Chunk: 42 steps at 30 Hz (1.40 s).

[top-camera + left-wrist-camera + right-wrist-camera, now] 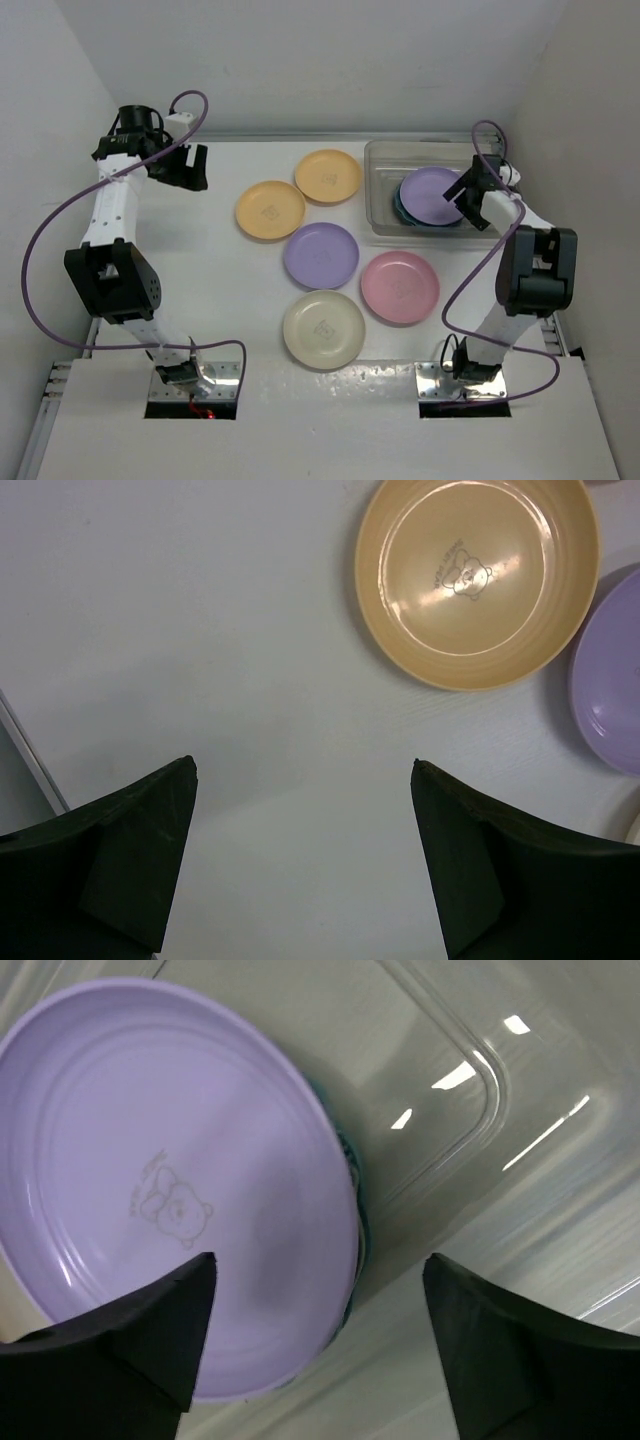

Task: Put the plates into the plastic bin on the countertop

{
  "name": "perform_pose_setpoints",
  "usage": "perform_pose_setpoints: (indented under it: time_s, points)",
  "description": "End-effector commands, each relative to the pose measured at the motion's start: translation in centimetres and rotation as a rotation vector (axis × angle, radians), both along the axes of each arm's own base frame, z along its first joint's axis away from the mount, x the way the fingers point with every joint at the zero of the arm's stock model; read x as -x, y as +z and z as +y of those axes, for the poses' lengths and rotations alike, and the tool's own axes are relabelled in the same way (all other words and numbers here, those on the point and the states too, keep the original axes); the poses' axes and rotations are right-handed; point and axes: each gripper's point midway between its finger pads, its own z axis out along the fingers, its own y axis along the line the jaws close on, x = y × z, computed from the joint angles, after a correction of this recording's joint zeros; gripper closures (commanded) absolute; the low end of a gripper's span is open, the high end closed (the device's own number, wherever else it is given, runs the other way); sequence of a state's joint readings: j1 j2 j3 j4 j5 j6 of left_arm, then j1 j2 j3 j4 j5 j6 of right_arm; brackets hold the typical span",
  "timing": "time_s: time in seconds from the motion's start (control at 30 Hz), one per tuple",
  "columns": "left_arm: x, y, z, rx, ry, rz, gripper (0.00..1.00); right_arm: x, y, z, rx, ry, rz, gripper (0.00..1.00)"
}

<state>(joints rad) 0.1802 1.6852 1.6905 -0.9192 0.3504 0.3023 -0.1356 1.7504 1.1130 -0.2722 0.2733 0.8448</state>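
Right gripper (468,200) at the right of the top view, over the plastic bin (372,190); fingers spread wide, pinching nothing. In its wrist view, upper lilac plate (170,1180) filling the upper left, flat and face up on a dark teal plate (355,1222), only a sliver of teal edge showing. Plate mostly left of the gap between the fingers, its right rim reaching into it.

Left gripper (192,168) at the upper left of the top view, fingers likewise spread and empty, over bare countertop (200,270). In its wrist view, left yellow-orange plate (476,580) toward the upper right, beyond the right finger and well apart from both. Loose lilac plate (610,680) cut off by the right edge.

Five plates outside the bin, clustered mid-frame in the top view: those two, plus the second yellow-orange plate (328,176), pink plate (400,287) and cream plate (323,328). All flat, face up.

Round throughout, so no long axis and no pointing direction; any rim as good as another. Probably nearest the left arm: the left yellow-orange plate. Nearest the right arm, by the look of it: the pink plate, just below and left of the bin.
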Motion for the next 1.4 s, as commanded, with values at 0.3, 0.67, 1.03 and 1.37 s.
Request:
perform_pose_setpoints:
  time_s: [0.3,0.67,1.03,1.37]
  points:
    - [0.8,2.3,-0.2,0.013,-0.011,-0.055,0.11,5.4,9.9,5.2,0.231,0.519,-0.117,0.10]
    - [2.3,2.0,-1.6,0.042,-0.054,-0.049,0.11,18.1,-2.0,9.6,-0.021,0.525,0.110,0.24]
    - [3.1,2.9,-2.3,0.044,-0.069,-0.074,0.11,19.7,-6.0,8.2,-0.002,0.410,0.234,0.81]
    - [3.4,3.0,-2.4,0.045,-0.082,-0.080,0.11,20.6,-4.7,8.4,0.016,0.444,0.185,1.00]
